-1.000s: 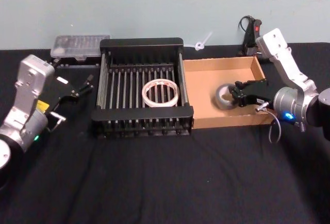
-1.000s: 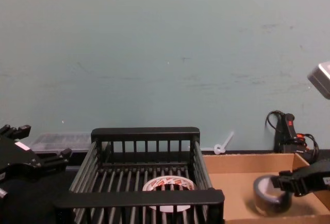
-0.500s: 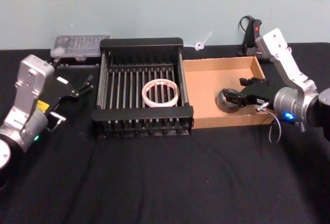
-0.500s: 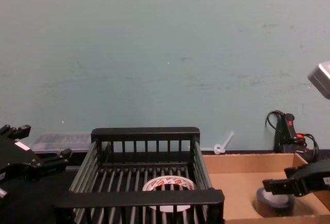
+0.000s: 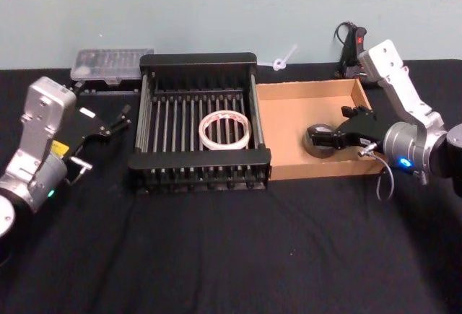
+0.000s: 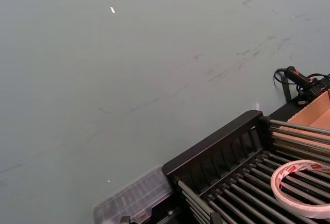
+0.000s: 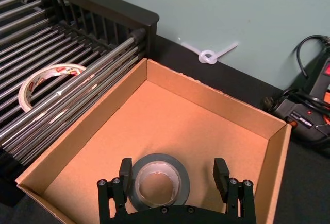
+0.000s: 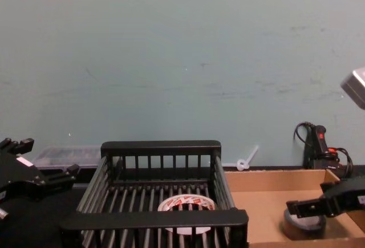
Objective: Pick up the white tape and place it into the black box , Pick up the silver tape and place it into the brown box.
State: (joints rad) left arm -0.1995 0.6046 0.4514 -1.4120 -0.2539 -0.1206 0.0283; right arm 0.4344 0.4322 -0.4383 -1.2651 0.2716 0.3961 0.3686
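Red print around the face of the white tape [image 5: 225,129], letters too small to read; roll flat on the bars inside the black box [image 5: 199,164]. Just to the right, touching the crate, the brown box [image 5: 303,172], with the silver tape [image 7: 159,182] flat on its floor, hole up. A second ago clamped and tilted in the right gripper [image 7: 171,184]; now released, fingers [image 7: 125,170] spread wide and clear of the roll on either side. Left gripper [image 5: 115,122] parked at the far left, jaws parted, unchanged. Black cloth over the table [image 5: 231,256]. Farther back, a clear plastic case [image 5: 112,63], a white cable tie [image 5: 283,59], a black-and-red tool [image 5: 352,45] with cord, then a plain pale teal wall [image 8: 182,60].
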